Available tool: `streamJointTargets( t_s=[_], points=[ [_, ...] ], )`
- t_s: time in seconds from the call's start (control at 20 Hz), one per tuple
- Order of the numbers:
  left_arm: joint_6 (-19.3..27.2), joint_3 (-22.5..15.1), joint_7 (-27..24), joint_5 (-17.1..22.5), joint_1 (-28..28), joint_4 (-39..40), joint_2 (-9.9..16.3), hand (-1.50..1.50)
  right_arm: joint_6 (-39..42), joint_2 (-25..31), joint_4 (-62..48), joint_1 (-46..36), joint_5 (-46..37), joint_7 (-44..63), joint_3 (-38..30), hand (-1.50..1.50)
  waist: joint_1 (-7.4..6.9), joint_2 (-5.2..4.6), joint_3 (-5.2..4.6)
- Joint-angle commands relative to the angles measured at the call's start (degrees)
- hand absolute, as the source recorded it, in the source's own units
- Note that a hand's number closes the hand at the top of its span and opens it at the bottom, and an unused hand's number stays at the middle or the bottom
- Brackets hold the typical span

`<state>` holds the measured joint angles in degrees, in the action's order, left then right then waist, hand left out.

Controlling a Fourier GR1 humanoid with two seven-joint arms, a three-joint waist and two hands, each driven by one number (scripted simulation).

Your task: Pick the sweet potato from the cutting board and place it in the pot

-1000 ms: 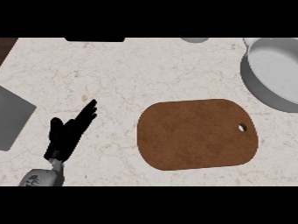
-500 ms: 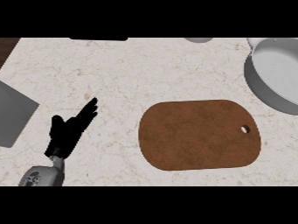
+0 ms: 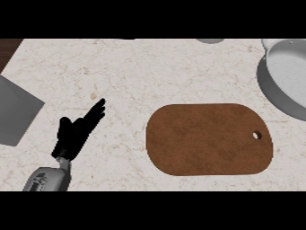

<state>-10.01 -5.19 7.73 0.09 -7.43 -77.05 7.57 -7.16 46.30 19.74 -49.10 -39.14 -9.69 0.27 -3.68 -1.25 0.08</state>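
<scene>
Cutting board (image 3: 208,139) looks bare; left hand (image 3: 76,132) rests open, empty; confirm the potato reached the pot (image 3: 294,81), whose inside is partly cut off

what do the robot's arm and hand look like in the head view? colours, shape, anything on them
Only the left arm shows clearly. The left hand is plain black, with slim fingers and a thumb, no markings visible. Behind it a narrow wrist joins a rounded light grey forearm with a darker slot-like recess on its shell. No cables or labels can be seen. The right arm and hand are out of view, save for a black fingertip at the right edge.
</scene>
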Motion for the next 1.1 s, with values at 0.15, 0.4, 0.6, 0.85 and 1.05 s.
streamJointTargets(
  t_s=[0.15,0.4,0.6,0.85,1.05],
  points=[
    [1.0,-0.54,-0.08,-0.75,-1.03,1.37,-1.57,0.0,11.01,-4.81,-9.76,-5.59,-6.34,11.08,5.55,1.5,-0.45,-0.22,-0.02],
    [1.82,-0.73,-0.49,-1.51,-1.42,1.7,-2.17,0.0,14.9,-6.96,-14.88,-6.62,-6.62,15.48,5.14,-1.5,-0.22,-0.38,0.11],
    [1.08,-0.1,1.82,-0.97,-2.02,0.75,-1.11,0.0,9.06,-10.23,-12.52,-8.2,-0.88,11.62,-0.85,-1.5,0.21,-0.17,0.19],
    [1.43,0.38,2.62,-0.19,-1.28,-0.98,-1.29,0.0,0.71,-9.7,-8.64,-9.04,10.99,3.83,-13.0,-1.5,0.74,0.02,0.38],
    [1.39,0.14,2.18,-0.75,-0.93,-0.55,-1.1,0.0,-4.29,-8.38,-7.07,-10.58,18.21,2.01,-20.88,-1.5,1.13,0.06,0.28]
  ],
)
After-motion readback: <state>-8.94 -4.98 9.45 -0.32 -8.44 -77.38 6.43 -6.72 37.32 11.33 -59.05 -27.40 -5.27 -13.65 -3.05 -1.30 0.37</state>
